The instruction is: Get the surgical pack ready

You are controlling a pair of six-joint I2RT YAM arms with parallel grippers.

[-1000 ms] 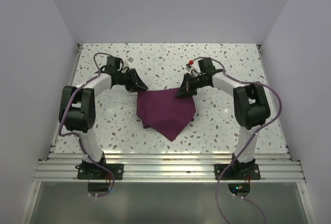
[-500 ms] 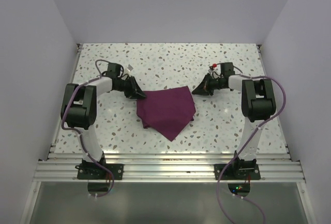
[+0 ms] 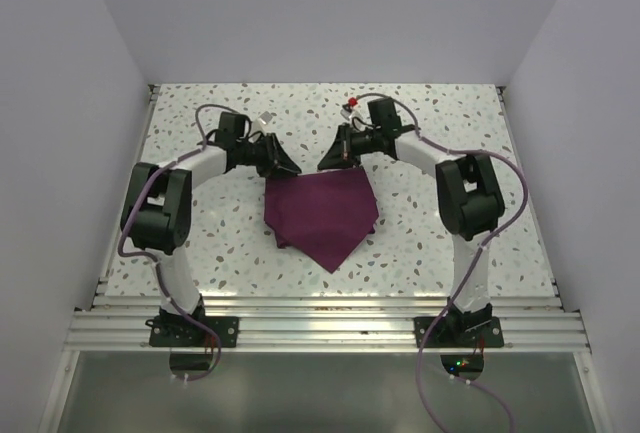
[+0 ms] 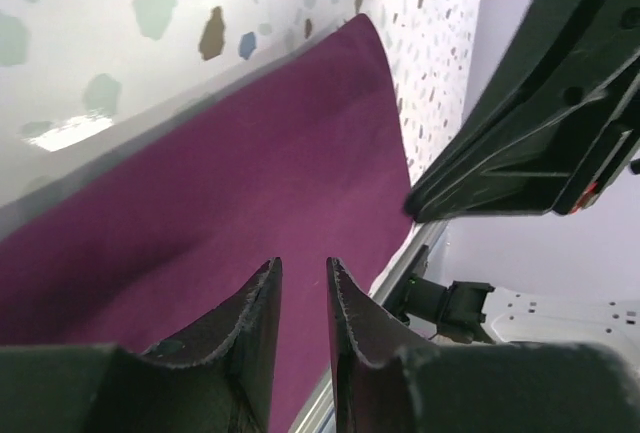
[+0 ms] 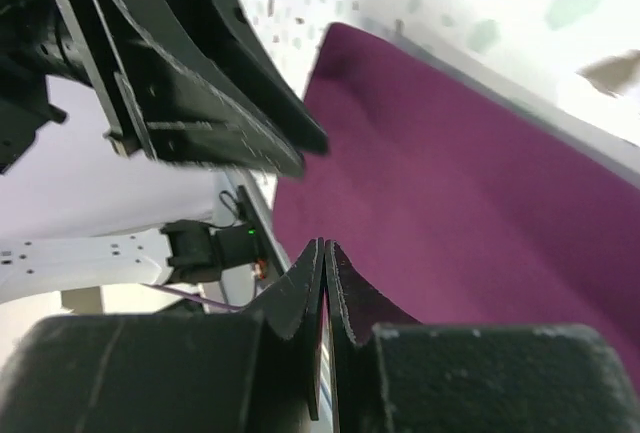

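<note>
Item one: surgical pack, a plum-purple cloth folded into a flat bundle, lying on the speckled terrazzo table midway between my two arms. Its straight edge faces the far side, one pointed corner faces my bases, and stacked layers show along its left margin. None of the pack's contents show outside the cloth. Item two: my left gripper, low over the table at the far left corner of the cloth, fingers parted by a narrow gap with nothing between them; purple fabric fills the view beyond the tips. Item three: my right gripper, just beyond the far edge of the cloth near its middle, fingers pressed together tip to tip and holding nothing. The two grippers point at each other, close together but apart. From overhead I cannot tell whether either tip touches the cloth's edge or merely sits just beside it.
</note>
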